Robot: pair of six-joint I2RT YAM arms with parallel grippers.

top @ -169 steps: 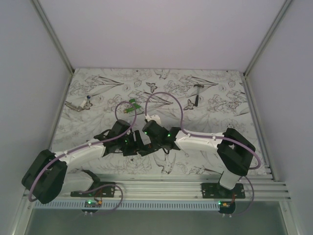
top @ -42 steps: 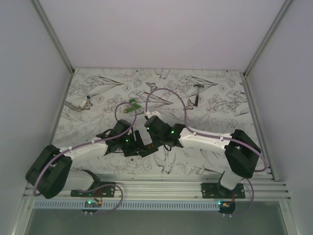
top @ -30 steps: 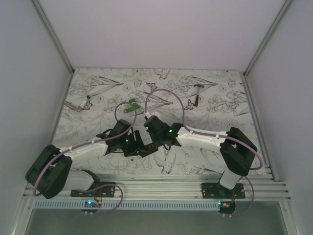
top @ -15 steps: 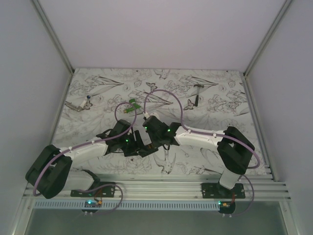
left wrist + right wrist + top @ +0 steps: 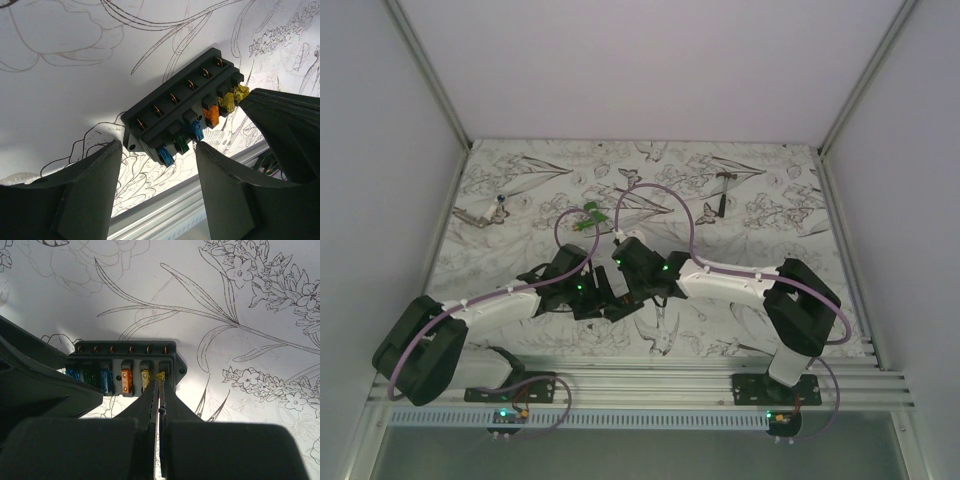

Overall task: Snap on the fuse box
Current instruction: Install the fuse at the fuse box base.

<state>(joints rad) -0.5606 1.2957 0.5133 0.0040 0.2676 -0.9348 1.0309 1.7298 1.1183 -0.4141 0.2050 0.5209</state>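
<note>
The fuse box (image 5: 175, 107) is a black oblong block lying flat on the patterned table, with blue, green, orange and yellow fuses in a row along its near side (image 5: 125, 357). My left gripper (image 5: 159, 150) is open, its two fingers either side of the box's blue-fuse end and apart from it. My right gripper (image 5: 159, 382) is shut, and its tips meet the yellow fuse (image 5: 161, 375) in the end slot. That fuse (image 5: 241, 91) stands a little out of its slot. In the top view both gripper heads hide part of the box.
A small green piece (image 5: 588, 218) lies just beyond the grippers. A dark hammer-shaped tool (image 5: 720, 195) rests at the back right and a small metal tool (image 5: 485, 213) at the back left. The aluminium rail (image 5: 190, 210) runs along the near edge.
My right gripper's jaws have come together, and its wrist has shifted slightly left toward the box. The left arm has shifted slightly.
</note>
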